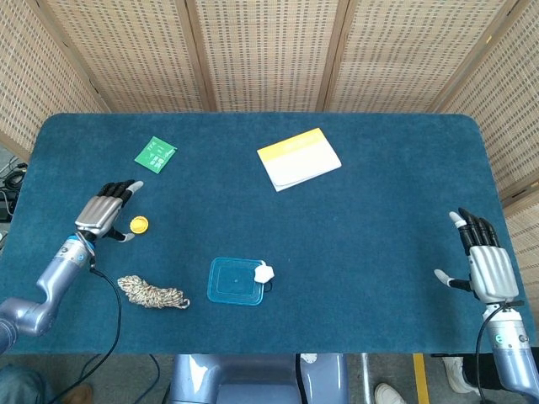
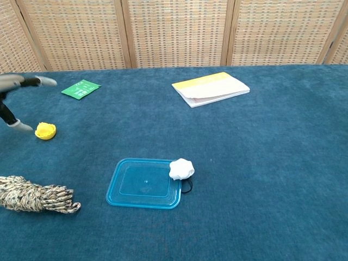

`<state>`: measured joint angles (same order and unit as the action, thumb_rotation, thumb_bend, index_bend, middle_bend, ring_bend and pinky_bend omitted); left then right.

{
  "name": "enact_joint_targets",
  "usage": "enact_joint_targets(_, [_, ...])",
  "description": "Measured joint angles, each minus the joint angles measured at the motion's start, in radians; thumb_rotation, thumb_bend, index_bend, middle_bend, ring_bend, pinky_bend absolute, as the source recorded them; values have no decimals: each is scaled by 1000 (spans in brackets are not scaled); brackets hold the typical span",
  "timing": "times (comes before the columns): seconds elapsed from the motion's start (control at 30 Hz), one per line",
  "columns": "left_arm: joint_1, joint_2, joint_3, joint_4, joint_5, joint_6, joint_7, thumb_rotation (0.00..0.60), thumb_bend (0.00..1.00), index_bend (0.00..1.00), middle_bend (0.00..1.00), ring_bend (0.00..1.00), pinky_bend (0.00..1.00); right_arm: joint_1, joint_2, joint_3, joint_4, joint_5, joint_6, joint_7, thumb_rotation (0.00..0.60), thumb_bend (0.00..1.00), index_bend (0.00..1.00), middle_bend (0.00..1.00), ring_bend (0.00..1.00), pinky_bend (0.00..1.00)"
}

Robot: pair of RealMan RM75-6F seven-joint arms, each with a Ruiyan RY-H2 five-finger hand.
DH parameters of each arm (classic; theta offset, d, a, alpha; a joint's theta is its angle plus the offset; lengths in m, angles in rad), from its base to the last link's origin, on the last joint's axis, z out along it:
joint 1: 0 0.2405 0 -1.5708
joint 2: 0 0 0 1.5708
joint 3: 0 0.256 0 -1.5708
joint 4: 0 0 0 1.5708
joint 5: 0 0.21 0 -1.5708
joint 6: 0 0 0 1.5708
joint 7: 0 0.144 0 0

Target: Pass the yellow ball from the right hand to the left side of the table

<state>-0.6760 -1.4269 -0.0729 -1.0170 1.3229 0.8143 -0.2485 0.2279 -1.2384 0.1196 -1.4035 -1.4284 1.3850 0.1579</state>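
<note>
Blue felt table (image 1: 379, 168) across most of both frames, woven cane screens (image 1: 269, 50) along the top edge. Yellow ball (image 1: 139, 224) lying in a yellow scalloped cup on the cloth at mid-left of the head view, at the left edge of the chest view (image 2: 45, 131), loose and touching no hand. Left hand (image 1: 104, 212) just left of the ball in the head view, fingers spread and straight, palm down, holding nothing, with a small gap to the ball; in the chest view only fingertips (image 2: 26, 81) at the far left edge, above and apart from the ball. Right hand (image 1: 486, 263) at lower right of the head view, flat, fingers stretched out and close together, thumb out to the side, empty; outside the chest view altogether.

Green card (image 1: 155, 155) in the upper left of the head view, above the left hand. Yellow-and-white notebook (image 1: 298, 158) at upper centre, lying flat and slightly skewed. Clear blue lid (image 1: 237, 280) at lower centre, flat on the cloth, with a white lump (image 1: 264, 272) at its right edge and a thin black loop (image 2: 187, 187) just under the lump in the chest view. Coil of speckled rope (image 1: 150, 292) at lower left, between the left forearm and the blue lid, well below the ball.
</note>
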Motion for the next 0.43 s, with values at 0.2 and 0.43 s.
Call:
enact_joint_targets(0.2, [101,131,-28,-200,-10,211,-4,600,51,0,0,0,0,-6,9,0,-14,-8,12,0,600,0,40,0,0,0])
enact_joint_targets(0.43, [259,229,-32,-484,-68,472,213,600,52,0,0,0,0,-9,10,6,-18,-19,35,-25,600,0,40,0,0,0])
